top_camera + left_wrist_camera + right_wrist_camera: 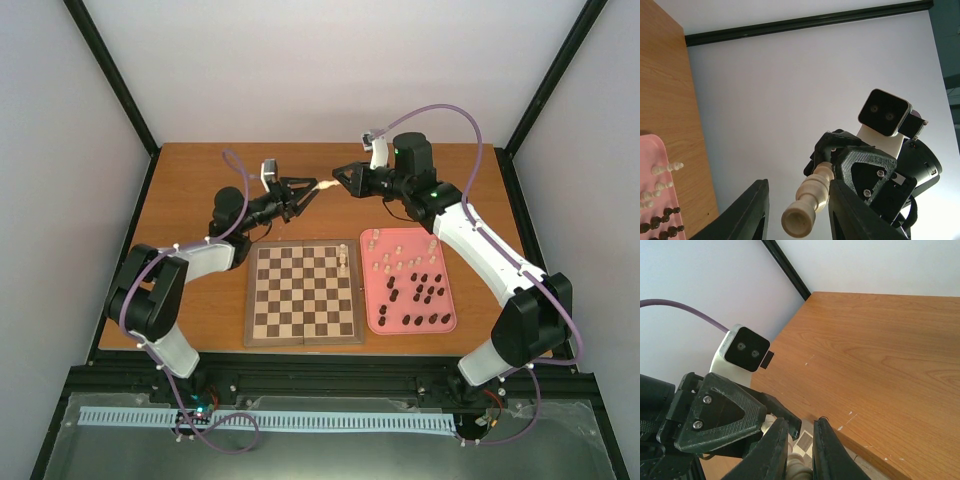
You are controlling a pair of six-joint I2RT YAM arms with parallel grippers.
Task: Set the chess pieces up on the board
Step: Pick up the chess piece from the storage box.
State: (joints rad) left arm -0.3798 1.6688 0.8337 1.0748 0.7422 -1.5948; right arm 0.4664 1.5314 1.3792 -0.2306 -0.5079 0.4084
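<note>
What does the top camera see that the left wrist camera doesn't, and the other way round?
Only the top view shows the board, with a few pale pieces on it. Only the left wrist view shows the round base of the cream chess piece, between the fingers of the left gripper. Both show the right gripper holding that piece, the pink tray and the table.

Wooden table in a white booth.
A brown wood-grain table (200, 170) stands between plain pale walls (330, 70). Black posts (112, 75) slant up at the back corners, and black edging runs along the table's sides. The light is soft and even. In front of the table, a black rail (330, 375) and a white slotted strip (270, 420) cross a grey surface (560, 440).
</note>
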